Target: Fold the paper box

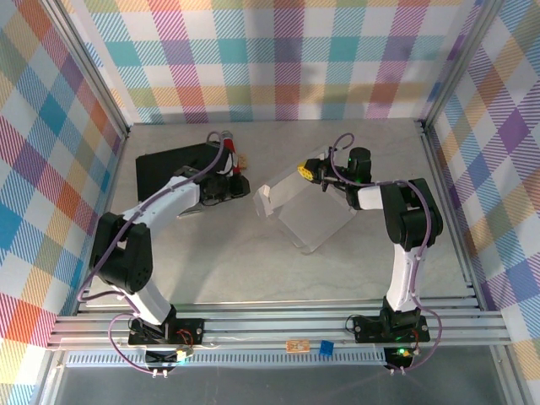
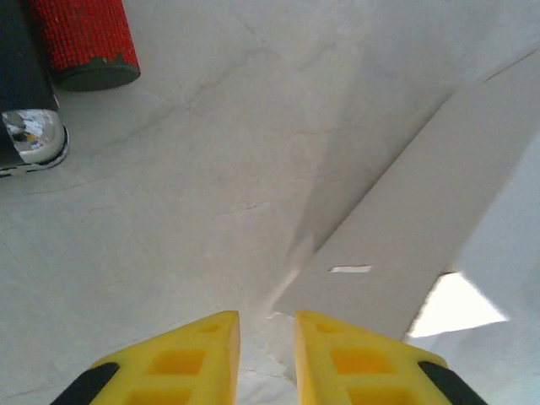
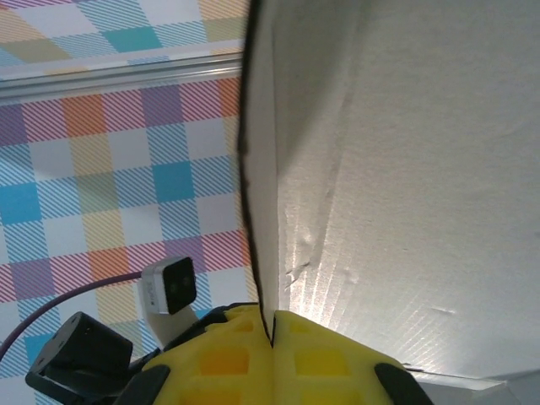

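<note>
Thin white cardboard paper box (image 1: pixel 308 211) sits mid-tabletop (image 1: pixel 219 253), diagonal to the edges, smooth sheet tilted with its far edge up. Right gripper (image 3: pixel 272 325) is clenched on that edge. Left gripper (image 2: pixel 267 325) is slightly parted and empty.

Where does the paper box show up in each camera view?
Top external: the paper box sits centre-right on the table, its far edge at the right gripper.
Left wrist: the paper box slants across the right side.
Right wrist: the paper box covers the right half, its edge pinched in the right gripper.
Shared landmark: the red cylinder links top and left wrist; the right gripper links top and right wrist.
</note>
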You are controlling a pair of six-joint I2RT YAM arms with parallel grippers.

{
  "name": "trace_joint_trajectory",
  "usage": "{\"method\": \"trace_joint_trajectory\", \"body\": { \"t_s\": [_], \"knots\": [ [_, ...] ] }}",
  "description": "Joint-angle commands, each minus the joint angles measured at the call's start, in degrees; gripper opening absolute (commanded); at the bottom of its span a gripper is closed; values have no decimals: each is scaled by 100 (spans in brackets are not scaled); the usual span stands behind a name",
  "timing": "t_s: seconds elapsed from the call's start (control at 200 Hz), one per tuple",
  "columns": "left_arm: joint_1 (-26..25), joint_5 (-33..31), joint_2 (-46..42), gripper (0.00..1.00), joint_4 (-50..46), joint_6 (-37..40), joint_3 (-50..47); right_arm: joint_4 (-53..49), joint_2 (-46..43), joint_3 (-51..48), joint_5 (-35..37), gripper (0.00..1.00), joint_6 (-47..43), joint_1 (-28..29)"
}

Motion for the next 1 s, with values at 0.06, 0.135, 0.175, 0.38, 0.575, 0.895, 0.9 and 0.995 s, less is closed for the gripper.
{"method": "trace_joint_trajectory", "body": {
  "t_s": [0.06, 0.135, 0.175, 0.38, 0.575, 0.895, 0.9, 0.995],
  "knots": [
    [-210, -122, 399, 24, -1, 898, -97, -76, 34, 183, -190, 0, -162, -17],
    [-399, -110, 525, 25, 43, 1000, -35, -111, 43, 204, -171, 0, -157, -24],
    [-517, -175, 545, 25, 58, 1038, -6, -121, 42, 213, -170, 0, -155, -24],
    [-908, -522, 339, 31, 359, 858, -64, -86, 52, 227, -161, 0, -125, -25],
    [-1085, -601, 304, 35, 539, 765, -13, 34, 117, 213, -127, 0, -31, -26],
    [-1166, -777, 586, 42, 382, 953, 302, 30, 157, 319, -140, 0, 38, -18],
    [-1167, -774, 584, 42, 388, 958, 302, 29, 157, 319, -142, 0, 38, -17],
    [-1218, -746, 517, 46, 543, 995, 244, -50, 157, 340, -140, 0, 7, -26]
  ]
}}
